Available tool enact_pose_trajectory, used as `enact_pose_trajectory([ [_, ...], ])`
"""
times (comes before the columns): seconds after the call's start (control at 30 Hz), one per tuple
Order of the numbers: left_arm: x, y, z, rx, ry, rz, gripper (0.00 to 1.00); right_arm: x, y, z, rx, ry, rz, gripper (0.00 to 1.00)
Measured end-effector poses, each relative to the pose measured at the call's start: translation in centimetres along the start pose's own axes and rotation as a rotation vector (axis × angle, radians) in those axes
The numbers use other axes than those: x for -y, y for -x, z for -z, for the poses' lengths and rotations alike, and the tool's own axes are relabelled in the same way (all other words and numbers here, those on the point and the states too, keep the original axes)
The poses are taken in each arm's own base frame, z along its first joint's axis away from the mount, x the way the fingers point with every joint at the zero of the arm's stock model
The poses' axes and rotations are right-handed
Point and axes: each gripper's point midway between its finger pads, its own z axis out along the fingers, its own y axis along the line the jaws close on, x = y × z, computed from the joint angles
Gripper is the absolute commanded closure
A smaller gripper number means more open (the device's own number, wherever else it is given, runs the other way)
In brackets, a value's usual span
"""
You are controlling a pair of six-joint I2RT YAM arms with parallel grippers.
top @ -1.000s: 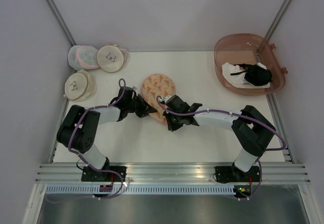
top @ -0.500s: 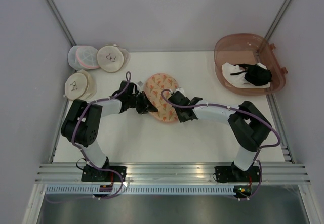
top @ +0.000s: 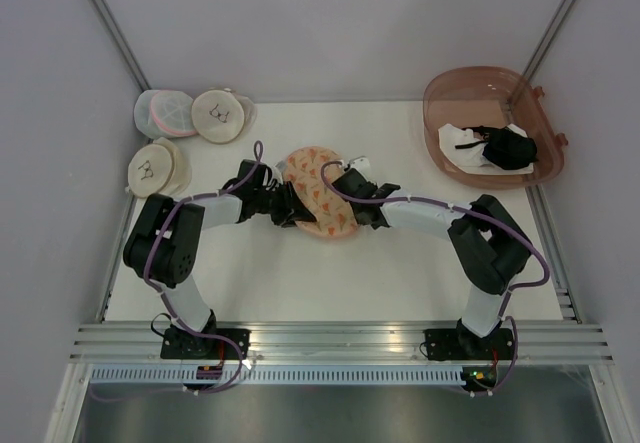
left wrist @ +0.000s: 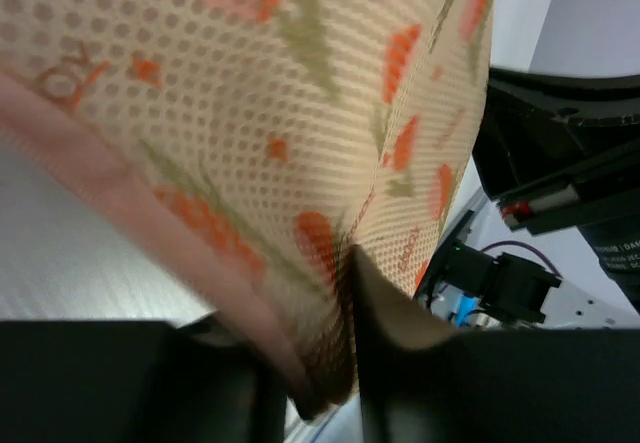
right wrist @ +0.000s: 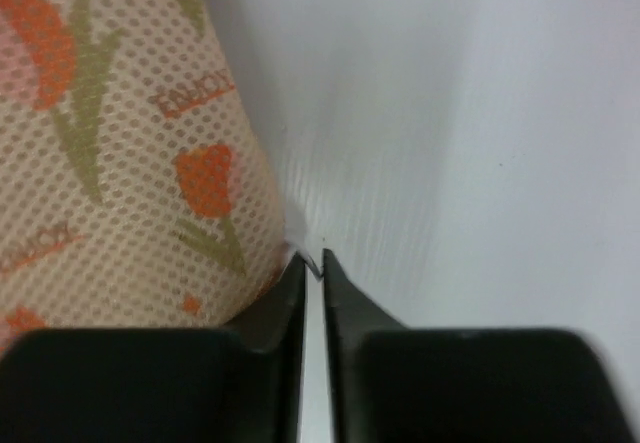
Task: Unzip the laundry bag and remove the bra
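The laundry bag (top: 318, 195), a peach mesh pouch with orange prints, lies at the table's middle. My left gripper (top: 291, 207) is at its left edge and is opening on a fold of the mesh (left wrist: 330, 293). My right gripper (top: 348, 181) is at the bag's far right side. Its fingertips (right wrist: 296, 281) are nearly closed and hold nothing at the bag's edge (right wrist: 150, 163). The bra is hidden.
Two round cream pouches (top: 220, 115) (top: 158, 168) and a pale mesh pouch with pink trim (top: 163, 113) sit at the far left. A brown translucent basket (top: 485, 78) at the far right holds a black garment (top: 508, 148) and a white cloth (top: 460, 141).
My right gripper has moved from the bag's near end up along its right side to the far right. The bag has shifted and changed shape. My left gripper has stayed in about the same place.
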Motion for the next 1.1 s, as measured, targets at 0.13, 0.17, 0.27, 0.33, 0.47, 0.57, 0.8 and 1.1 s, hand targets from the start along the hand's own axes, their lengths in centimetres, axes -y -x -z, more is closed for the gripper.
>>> enact_pose_trajectory([
  [0.13, -0.1, -1.1, 0.3, -0.024, 0.005, -0.002, 0.35, 1.8, 1.2, 0.0, 0.037, -0.065, -0.023, 0.49],
  [0.17, -0.1, -1.5, 0.4, -0.025, 0.009, -0.002, 0.34, 2.1, 1.4, 0.1, 0.044, -0.073, -0.031, 0.48],
  [0.27, -0.3, -2.2, 1.3, -0.008, 0.042, 0.001, 0.31, 3.5, 2.1, 1.2, 0.071, -0.087, -0.052, 0.44],
  [0.33, -0.3, -2.2, 2.1, 0.025, 0.070, -0.005, 0.31, 3.8, 2.4, 2.3, 0.092, -0.078, -0.059, 0.42],
  [0.47, -0.5, -1.7, 4.0, 0.122, 0.144, -0.014, 0.31, 3.0, 2.6, 4.4, 0.124, -0.012, -0.041, 0.42],
  [0.57, -0.7, -1.4, 6.1, 0.222, 0.203, -0.010, 0.29, -0.1, 2.6, 6.5, 0.155, 0.117, 0.015, 0.42],
  [0.8, -0.9, -0.8, 12.2, 0.519, 0.289, 0.027, 0.26, -8.2, 2.2, 9.4, 0.186, 0.404, 0.134, 0.44],
  [1.1, -0.9, -0.8, 16.7, 0.722, 0.320, 0.070, 0.23, -13.6, 1.2, 9.0, 0.156, 0.514, 0.236, 0.44],
])
